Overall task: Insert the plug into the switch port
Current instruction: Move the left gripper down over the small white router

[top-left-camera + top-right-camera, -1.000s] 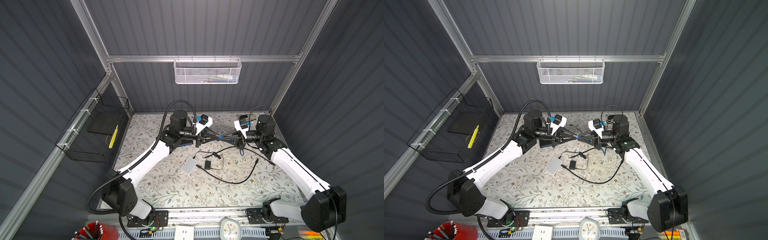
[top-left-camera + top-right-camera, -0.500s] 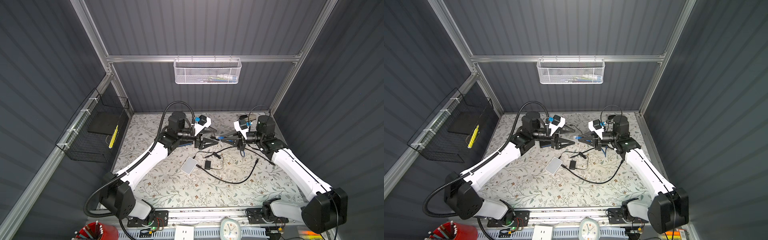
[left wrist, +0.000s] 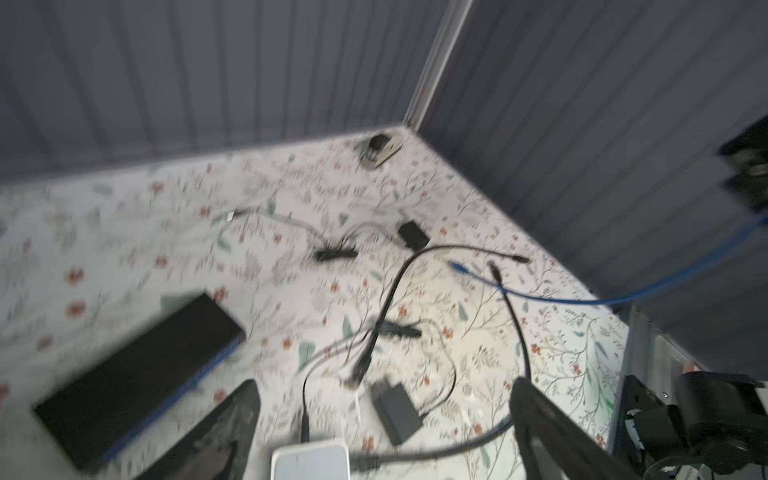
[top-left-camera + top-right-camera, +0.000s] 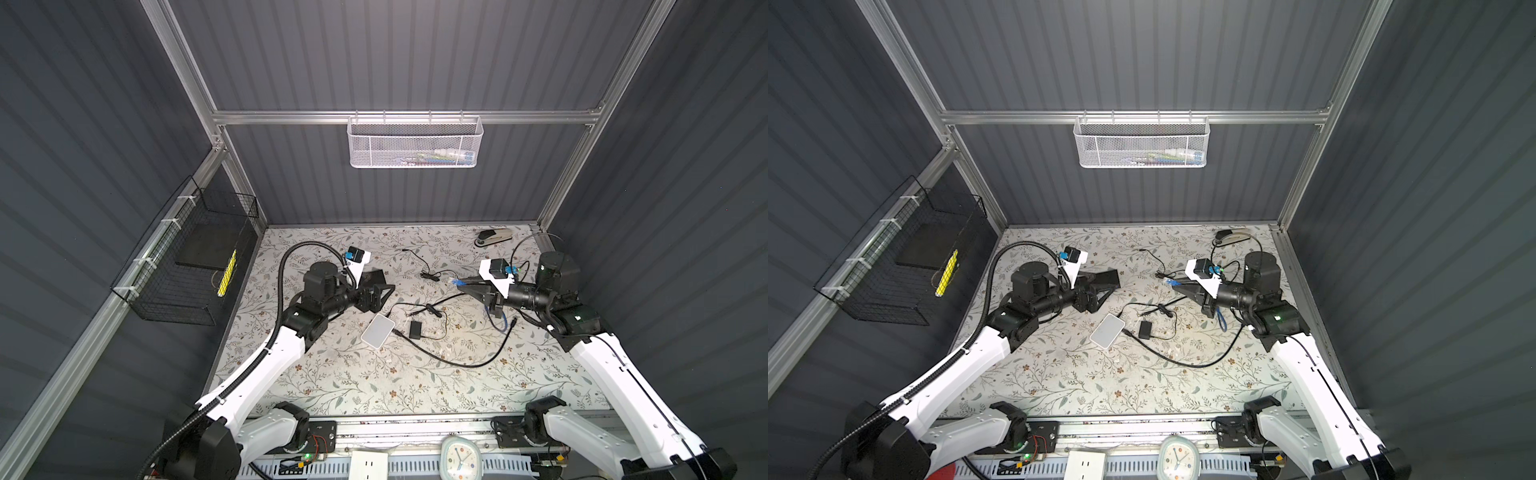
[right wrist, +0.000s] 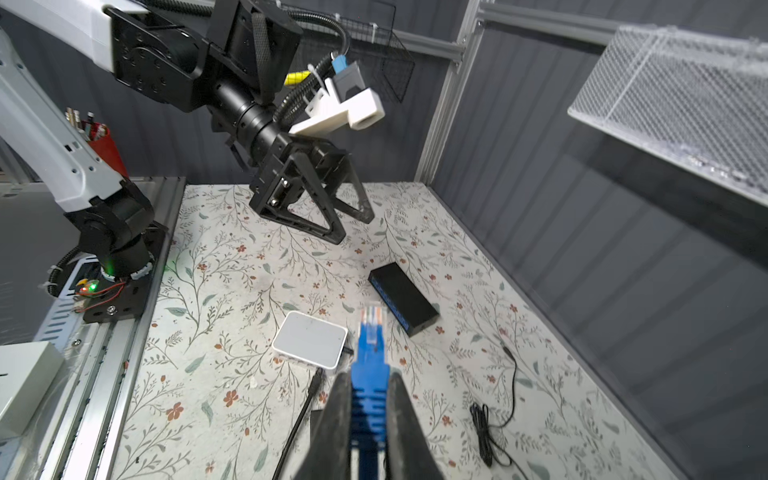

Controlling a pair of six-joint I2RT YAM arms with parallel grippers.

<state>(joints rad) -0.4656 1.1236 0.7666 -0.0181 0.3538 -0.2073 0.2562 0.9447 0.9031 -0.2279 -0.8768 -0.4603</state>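
Right gripper [image 4: 1179, 284] is clamping the plug [image 4: 1170, 281] right of centre; left gripper [image 4: 1112, 283] is hovering left of centre (jaws spread wide).

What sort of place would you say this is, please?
Probably a lab robot cell, not a home: grey panelled walls on an aluminium frame, the left arm and right arm mounted on a rail, and a mesh basket hung from the frame.

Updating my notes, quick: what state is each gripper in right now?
Left gripper: open, holding nothing.
Right gripper: shut on the blue plug.
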